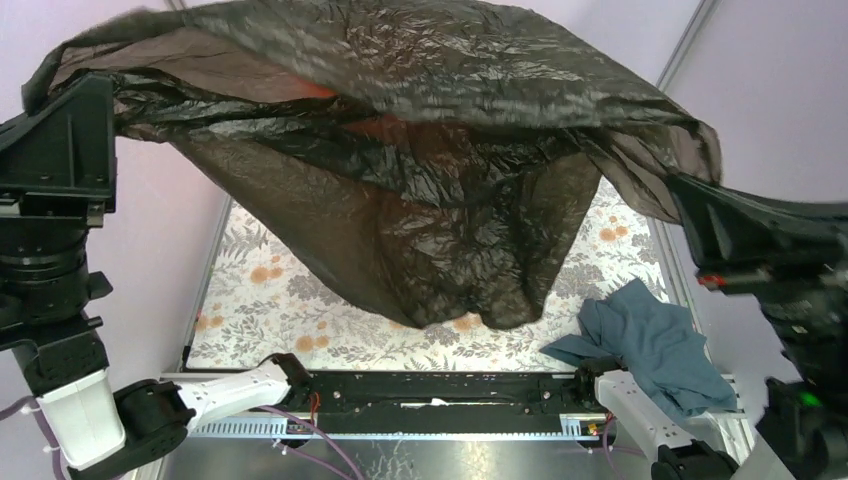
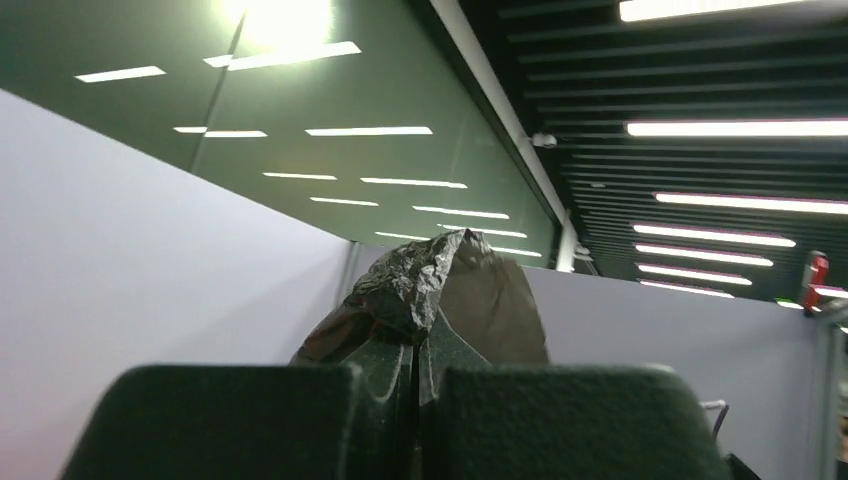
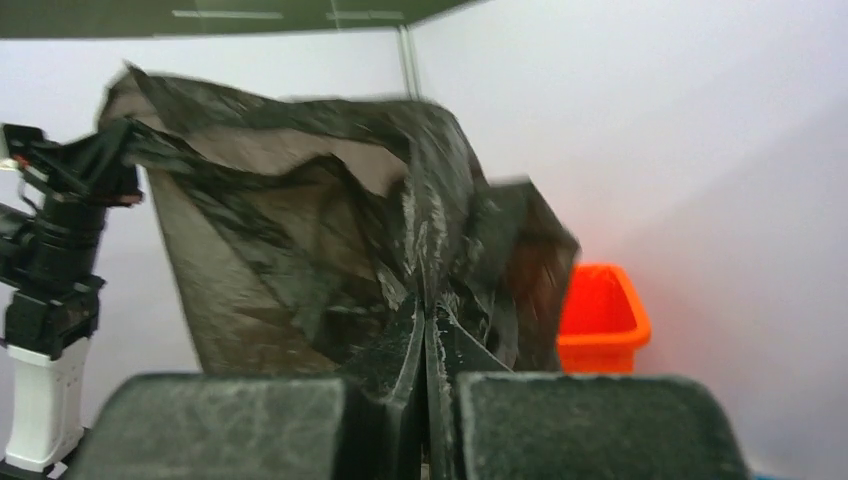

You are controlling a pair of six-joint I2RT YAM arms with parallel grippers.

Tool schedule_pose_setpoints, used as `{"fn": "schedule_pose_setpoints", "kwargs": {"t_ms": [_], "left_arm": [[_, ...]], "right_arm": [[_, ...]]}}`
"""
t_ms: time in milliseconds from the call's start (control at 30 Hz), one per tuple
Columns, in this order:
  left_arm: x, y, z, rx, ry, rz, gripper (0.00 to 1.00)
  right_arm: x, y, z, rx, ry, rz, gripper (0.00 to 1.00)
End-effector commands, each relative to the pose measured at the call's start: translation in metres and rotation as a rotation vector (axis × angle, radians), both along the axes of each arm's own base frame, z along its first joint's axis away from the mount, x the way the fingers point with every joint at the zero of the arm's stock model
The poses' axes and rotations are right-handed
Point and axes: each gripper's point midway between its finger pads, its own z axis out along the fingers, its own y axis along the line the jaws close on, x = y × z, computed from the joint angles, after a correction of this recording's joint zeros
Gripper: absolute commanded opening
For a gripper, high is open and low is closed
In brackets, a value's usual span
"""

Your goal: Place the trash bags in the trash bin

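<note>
Well below both pincers, a table (image 1: 250,300) under a pale cloth printed with grey leaves and orange blooms. Around it, plain pale walls; above the left pincer, a dark slatted ceiling with strip lights (image 2: 720,128). Below the right pincer, at the table's near edge, a crumpled grey-blue cloth (image 1: 650,340).

Both arms up high and spread wide apart. Left pincer (image 2: 415,345) clamped tight on a bunched corner of the trash bag (image 1: 430,200); right pincer (image 3: 426,318) likewise closed on the opposite edge, film pinched between the tips.

Thin glossy black film, finely wrinkled, brownish and half see-through where stretched. Slung in the air between the two pincers like a hammock, deep belly sagging toward the table; touching it or not, hard to tell.

Beyond the right pincer and partly behind the film, the trash bin (image 3: 600,320): bright orange plastic, square mouth, thick rim. From above, only an orange glow through the film.
</note>
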Motion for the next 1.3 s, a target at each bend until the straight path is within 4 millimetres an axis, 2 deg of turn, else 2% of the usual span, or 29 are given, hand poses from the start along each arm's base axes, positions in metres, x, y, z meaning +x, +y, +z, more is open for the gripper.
{"fn": "schedule_pose_setpoints", "kwargs": {"t_ms": [0,67,167,333,467,533,667,833,1000,1067,1167,1267], "left_arm": [[0.073,-0.043,-0.039,0.084,0.174,0.11,0.0],[0.081,-0.055,-0.049,0.115,0.201,0.1,0.0],[0.089,-0.072,-0.058,0.164,0.219,0.07,0.0],[0.097,-0.094,-0.064,0.227,0.229,0.034,0.0],[0.103,-0.097,-0.071,0.238,0.243,0.045,0.0],[0.105,-0.098,-0.074,0.239,0.25,0.047,0.0],[0.11,-0.114,-0.082,0.259,0.265,0.006,0.0],[0.122,-0.154,-0.095,0.316,0.284,-0.102,0.0],[0.142,-0.192,-0.114,0.357,0.333,-0.18,0.0],[0.15,-0.205,-0.121,0.364,0.35,-0.206,0.0],[0.161,-0.224,-0.129,0.372,0.377,-0.24,0.0],[0.17,-0.238,-0.138,0.389,0.399,-0.261,0.0]], "right_arm": [[0.087,0.014,-0.059,-0.041,0.254,-0.004,0.0],[0.093,0.018,-0.069,-0.048,0.281,0.019,0.0],[0.096,0.023,-0.074,-0.06,0.298,0.049,0.0],[0.082,0.034,-0.058,-0.06,0.274,0.135,0.0],[0.067,0.037,-0.039,-0.041,0.234,0.183,0.0],[0.066,0.04,-0.035,-0.031,0.229,0.21,0.0],[0.085,0.055,-0.046,-0.005,0.303,0.319,0.0],[0.109,0.074,-0.051,0.074,0.346,0.5,0.0],[0.129,0.079,-0.059,0.09,0.387,0.526,0.04],[0.139,0.082,-0.069,0.087,0.424,0.527,0.05],[0.147,0.096,-0.087,0.049,0.478,0.545,0.13],[0.158,0.113,-0.117,-0.049,0.559,0.489,0.2]]}}
